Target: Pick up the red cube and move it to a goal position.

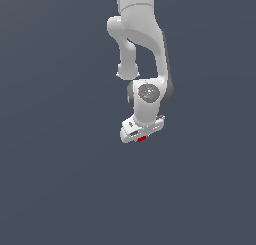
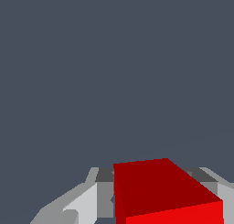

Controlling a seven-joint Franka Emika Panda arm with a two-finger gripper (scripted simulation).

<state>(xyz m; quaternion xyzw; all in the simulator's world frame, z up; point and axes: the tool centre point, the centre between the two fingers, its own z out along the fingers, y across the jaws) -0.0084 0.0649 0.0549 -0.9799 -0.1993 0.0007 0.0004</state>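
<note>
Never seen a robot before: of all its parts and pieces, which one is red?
Only the red cube, the tiny block between the fingers of the gripper. The arm is white with grey joints.

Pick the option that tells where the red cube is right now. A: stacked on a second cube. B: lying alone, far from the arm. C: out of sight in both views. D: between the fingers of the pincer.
D: in the wrist view the red cube sits between the grey fingers of the pincer, and in the exterior view it shows at the pincer's tip.
</note>
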